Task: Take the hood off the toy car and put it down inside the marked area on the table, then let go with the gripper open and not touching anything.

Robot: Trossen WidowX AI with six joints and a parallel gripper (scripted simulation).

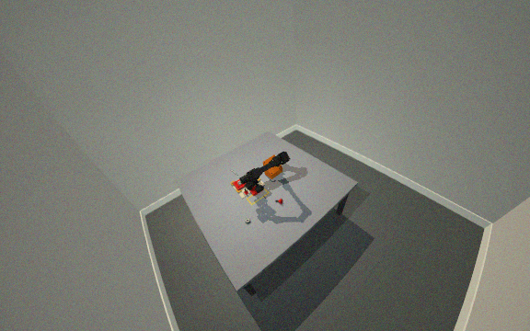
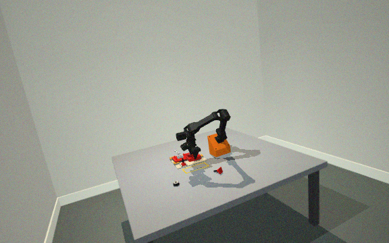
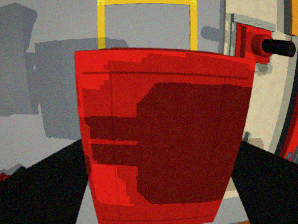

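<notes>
The red hood [image 2: 188, 156] [image 3: 165, 125] is a broad panel filling the middle of the wrist view. My gripper [image 2: 195, 156] [image 3: 161, 147] is shut on it, one black finger at each side. The hood is over the near part of the toy car [image 2: 175, 158] [image 3: 265, 105], whose beige base shows to its right in the wrist view. Whether they touch is not clear. The marked area [image 1: 260, 199] [image 2: 198, 169] [image 3: 101, 25] is a yellow outline on the table beside the car; the hood hides its lower part in the wrist view.
A red block with a black pin [image 3: 255, 44] stands on the car's base. A small red part [image 1: 280, 200] [image 2: 219, 170] and a small black and white wheel [image 1: 247, 221] [image 2: 175, 183] lie on the table. An orange block [image 1: 273, 173] [image 2: 219, 148] is at the arm's base.
</notes>
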